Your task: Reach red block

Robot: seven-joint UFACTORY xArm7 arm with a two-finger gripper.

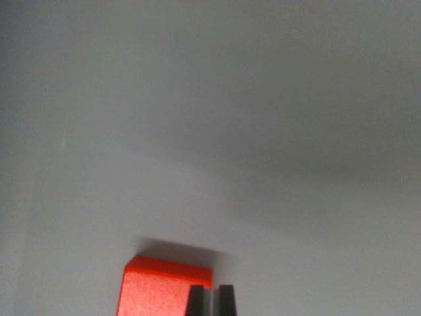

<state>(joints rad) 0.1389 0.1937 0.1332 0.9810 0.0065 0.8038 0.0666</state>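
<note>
Cropping at frame btm: red block (158,293), end effector (211,301) tips only.

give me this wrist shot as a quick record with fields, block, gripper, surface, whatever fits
view: wrist camera, single picture
target: red block, at the bottom edge, cut off by the frame
gripper: two dark fingertips close together, a thin gap between them
gripper vs block: fingertips overlap the block's right part in the picture; contact cannot be told
surface: plain pale grey, nothing else on it in view
shadow: a soft dark band behind the block's far edge
gripper state: nearly closed, holding nothing visible
</note>
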